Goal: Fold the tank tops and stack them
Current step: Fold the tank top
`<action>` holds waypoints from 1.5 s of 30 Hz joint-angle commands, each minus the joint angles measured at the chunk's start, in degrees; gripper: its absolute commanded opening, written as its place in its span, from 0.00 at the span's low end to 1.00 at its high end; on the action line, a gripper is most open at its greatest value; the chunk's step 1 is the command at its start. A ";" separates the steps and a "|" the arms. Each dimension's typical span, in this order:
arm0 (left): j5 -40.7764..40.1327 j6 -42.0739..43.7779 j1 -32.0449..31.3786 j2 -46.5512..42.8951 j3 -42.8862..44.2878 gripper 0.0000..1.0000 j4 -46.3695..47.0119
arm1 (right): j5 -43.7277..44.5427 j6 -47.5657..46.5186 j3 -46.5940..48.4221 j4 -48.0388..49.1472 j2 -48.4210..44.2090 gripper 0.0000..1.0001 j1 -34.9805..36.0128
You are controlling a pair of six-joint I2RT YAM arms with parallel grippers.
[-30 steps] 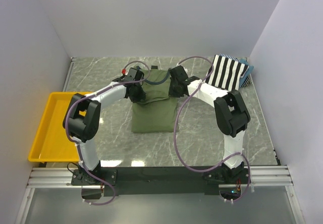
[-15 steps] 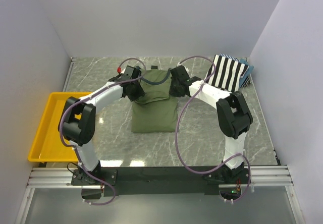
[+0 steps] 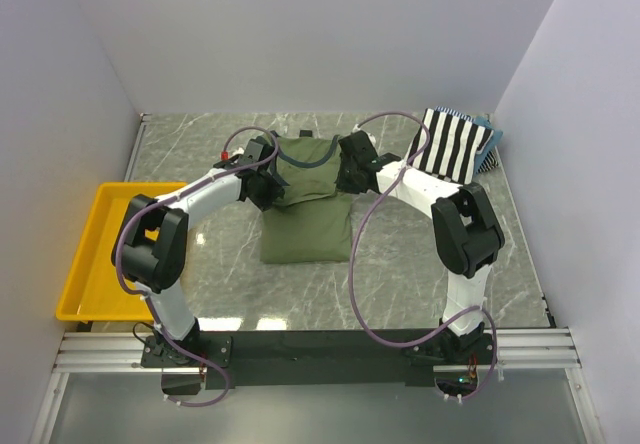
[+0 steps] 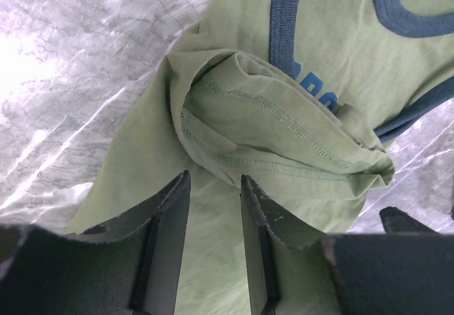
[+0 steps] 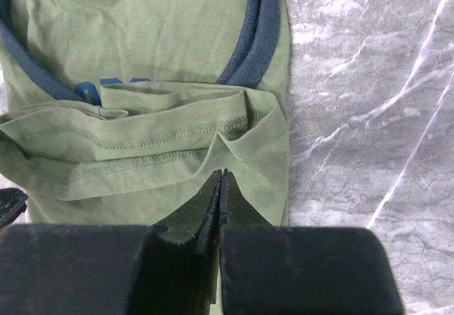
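Observation:
The olive-green tank top [image 3: 305, 226] with navy trim lies mid-table, its lower hem folded up over the chest. My left gripper [image 3: 268, 186] hovers at the fold's left side; in the left wrist view [image 4: 213, 180] its jaws stand apart over the green cloth [image 4: 284, 137], holding nothing. My right gripper [image 3: 346, 179] is at the fold's right side; in the right wrist view [image 5: 221, 173] its jaws are closed, holding nothing, just below a small peak of the folded hem [image 5: 163, 145]. The black-and-white striped tank top [image 3: 455, 144] lies folded at the far right.
A yellow plastic tray [image 3: 85, 254] sits at the left edge of the table. A bit of blue cloth [image 3: 492, 139] shows under the striped top. White walls close in the back and both sides. Marble tabletop [image 3: 420, 254] surrounds the green top.
Both grippers have stayed about where they were, and the folded hem looks the same. The left arm's elbow has swung left.

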 commanded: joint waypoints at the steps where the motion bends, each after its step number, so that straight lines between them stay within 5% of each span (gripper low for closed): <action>1: 0.24 -2.73 0.01 -0.84 1.24 0.40 0.54 | 0.78 0.36 -0.36 1.29 -2.99 0.00 -0.51; 19: 0.77 -3.18 0.01 2.85 3.08 0.32 0.72 | 1.05 0.27 -0.01 1.02 -2.38 0.00 -0.51; 29: 1.82 -2.03 0.36 4.61 5.28 0.01 1.33 | 1.31 0.10 -0.62 1.11 -2.90 0.00 -0.60; 40: 2.17 -1.42 0.71 3.47 4.58 0.01 1.86 | 0.70 0.36 -1.24 1.64 -3.43 0.00 -0.77; 45: 0.94 -2.30 0.72 0.84 3.35 0.32 1.34 | 0.78 0.36 -1.50 1.64 -3.78 0.00 -0.78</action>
